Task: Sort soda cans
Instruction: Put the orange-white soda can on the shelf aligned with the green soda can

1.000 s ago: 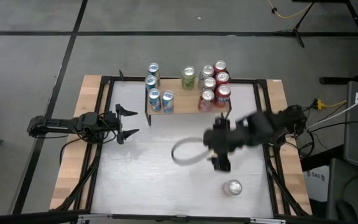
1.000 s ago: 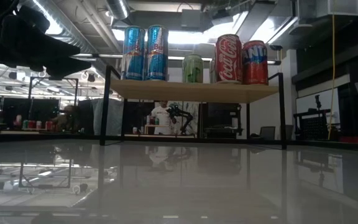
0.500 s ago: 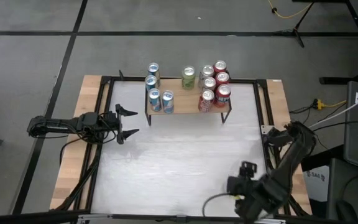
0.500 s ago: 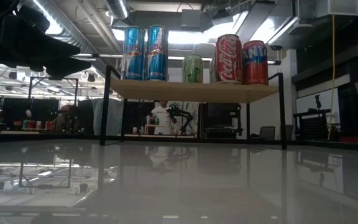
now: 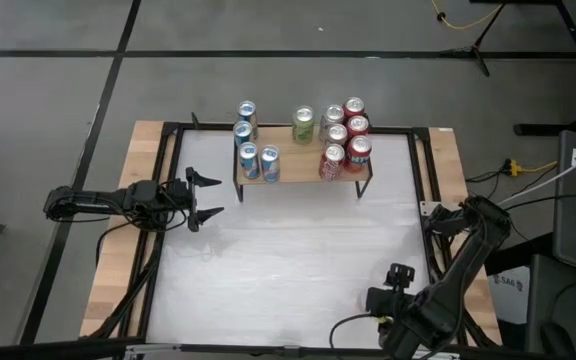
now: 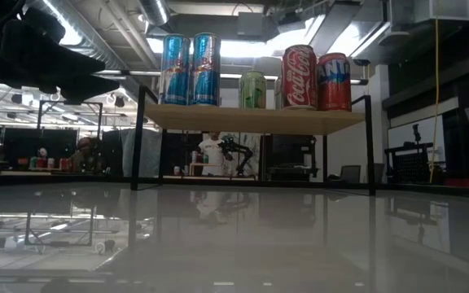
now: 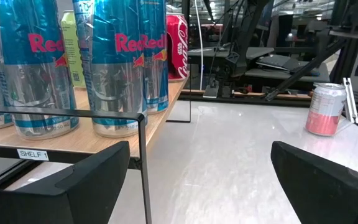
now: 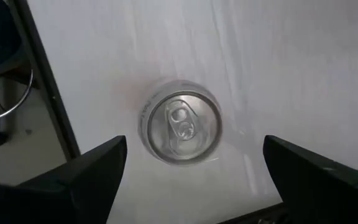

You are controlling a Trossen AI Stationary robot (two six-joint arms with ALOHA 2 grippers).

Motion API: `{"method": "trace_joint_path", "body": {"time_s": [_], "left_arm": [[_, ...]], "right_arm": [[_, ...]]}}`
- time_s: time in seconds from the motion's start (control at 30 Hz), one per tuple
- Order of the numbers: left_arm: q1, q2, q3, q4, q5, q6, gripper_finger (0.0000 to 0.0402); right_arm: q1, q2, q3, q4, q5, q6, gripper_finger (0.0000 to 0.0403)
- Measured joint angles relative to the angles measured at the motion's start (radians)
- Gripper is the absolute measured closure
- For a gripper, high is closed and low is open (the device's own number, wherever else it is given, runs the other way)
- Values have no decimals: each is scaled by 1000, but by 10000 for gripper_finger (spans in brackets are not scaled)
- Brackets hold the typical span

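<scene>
Thin metal is what I am about to handle: a small upright pink-red aluminium soda can with a silver pull-tab top (image 8: 180,129) stands alone on the glossy white table (image 5: 288,270), near its front right corner, directly beneath my right gripper (image 8: 188,171). I judge it rigid enough along its height but easy to dent across the wall, smooth and a little slippery, and liable to tip if I nudge it off-centre. Whether it is full or empty I cannot tell, so I should expect either weight. The best hold, I think, is across the round body just below the rim, one finger on each side, squeezed only as much as needed.

My right fingers (image 8: 86,171) are spread wide, one to either side of the can top, touching nothing and holding nothing. My left gripper (image 5: 200,197) waits at the table's left edge beside the wooden shelf on a black metal frame (image 5: 298,178), its fingers (image 7: 73,180) also fully apart and empty.

On that shelf the other cans stand in groups: tall blue-and-silver cans (image 7: 117,68), one pale green can (image 5: 303,124), and red cans (image 5: 353,150).
</scene>
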Motion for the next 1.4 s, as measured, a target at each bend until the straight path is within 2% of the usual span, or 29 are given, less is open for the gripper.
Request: {"method": "trace_joint_path", "body": {"time_s": [0.43,0.73,0.97,1.4], "left_arm": [[0,0,0,0,0,0,15],[0,0,0,0,0,0,15],[0,0,0,0,0,0,15],[0,0,0,0,0,0,15]], "right_arm": [[0,0,-146,94,-2,-5,36],[0,0,-195,199,0,-5,36],[1,0,-263,211,41,-23,35],[0,0,-272,270,43,-32,35]]}}
